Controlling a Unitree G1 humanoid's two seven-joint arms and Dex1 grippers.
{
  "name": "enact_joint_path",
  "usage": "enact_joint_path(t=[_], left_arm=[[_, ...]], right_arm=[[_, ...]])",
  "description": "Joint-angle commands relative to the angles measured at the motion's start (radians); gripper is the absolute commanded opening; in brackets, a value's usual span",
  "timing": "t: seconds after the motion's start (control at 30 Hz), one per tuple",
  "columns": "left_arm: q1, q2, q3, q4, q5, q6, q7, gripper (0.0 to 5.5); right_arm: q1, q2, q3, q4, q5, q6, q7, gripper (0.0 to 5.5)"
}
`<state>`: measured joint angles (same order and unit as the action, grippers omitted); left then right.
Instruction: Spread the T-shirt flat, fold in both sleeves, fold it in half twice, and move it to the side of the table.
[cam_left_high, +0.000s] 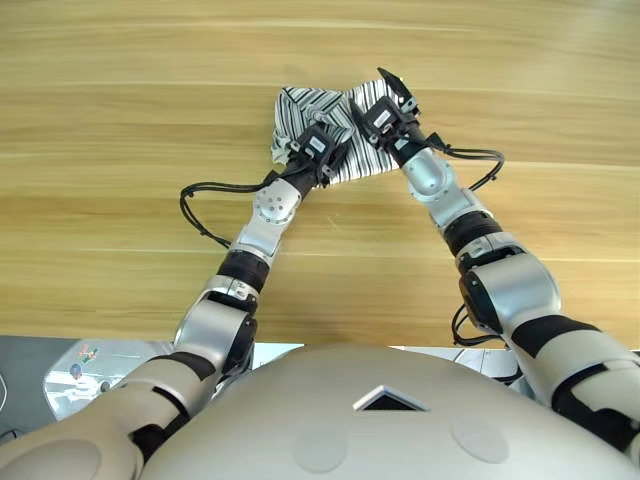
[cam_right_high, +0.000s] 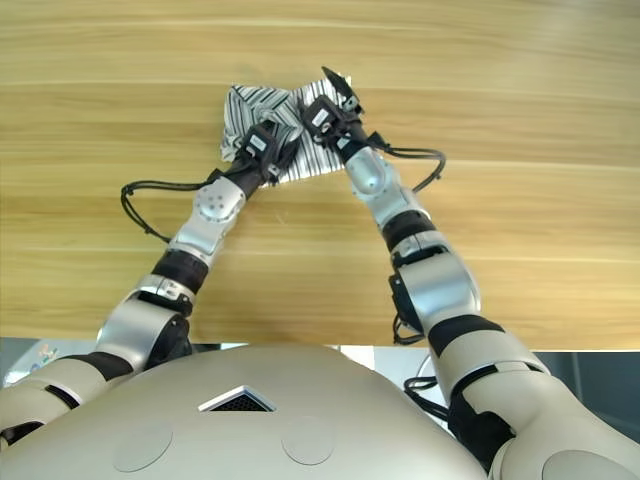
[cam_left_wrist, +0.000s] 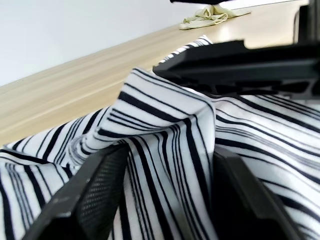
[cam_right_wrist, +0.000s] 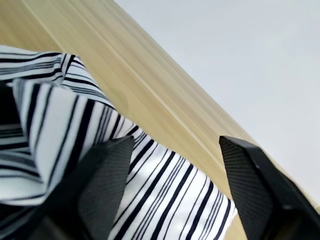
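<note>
A black-and-white striped T-shirt (cam_left_high: 300, 105) lies bunched in a small heap on the wooden table (cam_left_high: 120, 150), past its middle. My left gripper (cam_left_high: 318, 152) rests on the heap's near edge. In the left wrist view it (cam_left_wrist: 165, 200) is open, and a raised ridge of striped cloth (cam_left_wrist: 165, 125) stands between its fingers (cam_left_wrist: 85, 200). My right gripper (cam_left_high: 385, 100) sits at the heap's right side, close beside the left one. Its fingers (cam_right_wrist: 102, 190) are spread open over the striped fabric (cam_right_wrist: 165, 200), holding nothing.
Bare wood surrounds the heap on every side, with wide room to the left and right. A small pale yellow cloth (cam_left_wrist: 207, 15) lies far off on the table. Black cables (cam_left_high: 215, 190) loop beside both forearms.
</note>
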<state>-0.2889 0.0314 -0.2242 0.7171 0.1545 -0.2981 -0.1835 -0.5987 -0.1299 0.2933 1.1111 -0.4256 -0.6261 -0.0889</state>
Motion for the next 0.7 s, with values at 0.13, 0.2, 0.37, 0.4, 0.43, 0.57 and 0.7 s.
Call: enact_joint_path(t=[0.13, 0.2, 0.37, 0.4, 0.43, 0.57, 0.7], left_arm=[[0.227, 0.020, 0.073, -0.158, -0.054, 0.141, 0.040, 2.72], [0.277, 0.017, 0.108, -0.242, -0.078, 0.175, 0.064, 2.72], [0.399, -0.023, 0.133, -0.483, -0.133, 0.252, 0.086, 2.72], [0.414, -0.029, 0.127, -0.516, -0.140, 0.267, 0.082, 2.72], [0.429, -0.035, 0.118, -0.540, -0.143, 0.279, 0.074, 2.72], [0.520, -0.049, 0.054, -0.598, -0.141, 0.321, 0.042, 2.72], [0.623, -0.027, -0.053, -0.652, -0.108, 0.325, 0.000, 2.72]], right_arm=[[-0.039, -0.005, -0.028, 0.008, 0.011, 0.038, -0.092, 3.14], [-0.009, -0.011, -0.040, -0.025, 0.035, 0.016, -0.073, 3.14], [0.057, -0.004, -0.032, 0.021, 0.023, 0.065, -0.082, 3.14], [0.068, -0.001, -0.030, 0.031, 0.019, 0.079, -0.087, 3.14], [0.078, 0.004, -0.026, 0.043, 0.014, 0.097, -0.096, 3.14], [0.153, 0.027, -0.009, -0.018, 0.005, 0.086, -0.123, 3.14], [0.390, -0.010, 0.007, -0.561, 0.068, 0.058, -0.011, 3.14]])
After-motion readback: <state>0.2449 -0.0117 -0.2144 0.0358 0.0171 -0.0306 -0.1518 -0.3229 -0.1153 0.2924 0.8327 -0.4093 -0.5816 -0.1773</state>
